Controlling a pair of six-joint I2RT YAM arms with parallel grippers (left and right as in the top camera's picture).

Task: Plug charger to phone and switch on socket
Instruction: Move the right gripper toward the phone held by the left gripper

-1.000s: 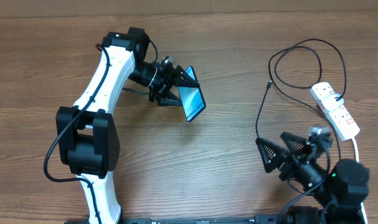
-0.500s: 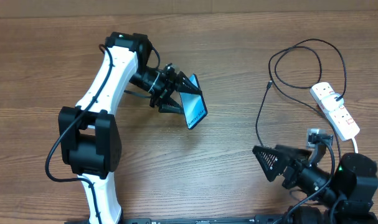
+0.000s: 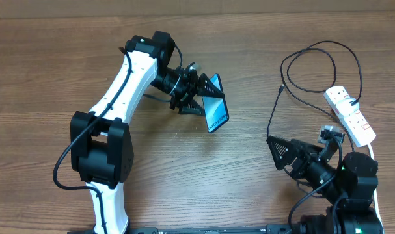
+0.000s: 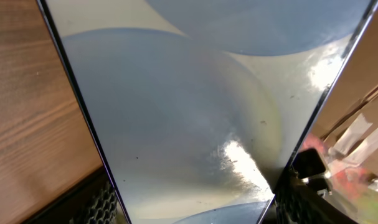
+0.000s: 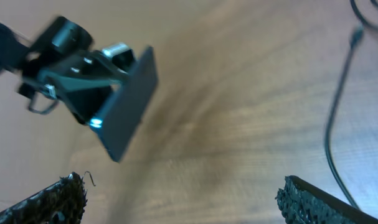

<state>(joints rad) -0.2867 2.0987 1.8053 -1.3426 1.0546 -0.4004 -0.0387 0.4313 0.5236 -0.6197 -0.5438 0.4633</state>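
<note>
The phone (image 4: 189, 112) fills the left wrist view, so close that only its pale blue-grey glass and dark edges show. The left tool (image 3: 207, 96) is closed on it: one black finger (image 4: 104, 199) sits at each long edge. From overhead the phone is lifted off the table (image 3: 184, 188), tilted with one corner down and the screen facing up and to the left. It is near the middle of the table. The writing on the screen is too small to read.

On the right side, near the base, the right tool (image 3: 285, 156) hangs above the wood with its fingers spread wide and nothing between them. Its camera looks across at the back of the phone.

Just beyond the right tool, the charger (image 3: 270, 127) lies loose on the table. Its small plug tip (image 3: 282, 87) is free and well apart from the phone. The thin black cable makes a big loop and seems to end at the socket (image 3: 350, 116), which lies slanted at the right edge with its thick white cord (image 3: 373, 153).
</note>
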